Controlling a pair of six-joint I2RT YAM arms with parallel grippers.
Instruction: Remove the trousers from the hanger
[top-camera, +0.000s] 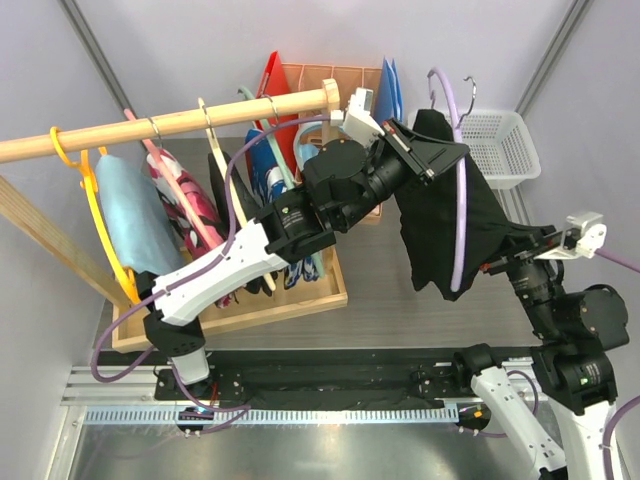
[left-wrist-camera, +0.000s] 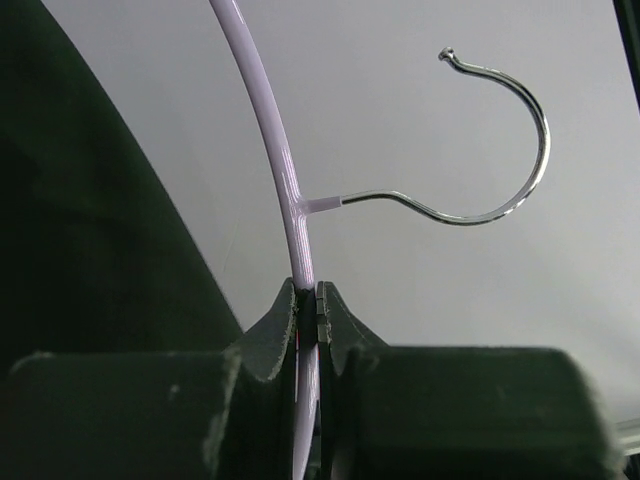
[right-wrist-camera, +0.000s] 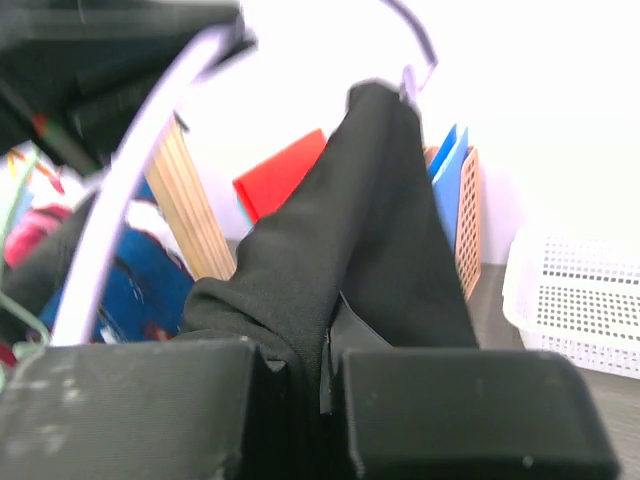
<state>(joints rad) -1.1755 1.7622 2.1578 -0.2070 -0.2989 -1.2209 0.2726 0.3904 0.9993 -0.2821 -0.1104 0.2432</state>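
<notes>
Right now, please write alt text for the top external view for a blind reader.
The left gripper holds a lilac hanger with black trousers draped on it, clear of the wooden rail; the right gripper pinches the trousers' edge. Other garments hang on the rail.

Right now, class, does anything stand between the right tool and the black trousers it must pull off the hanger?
Nothing visible does. The right tool is shut directly on the black trousers, while the left tool clamps the lilac hanger they drape over.
</notes>
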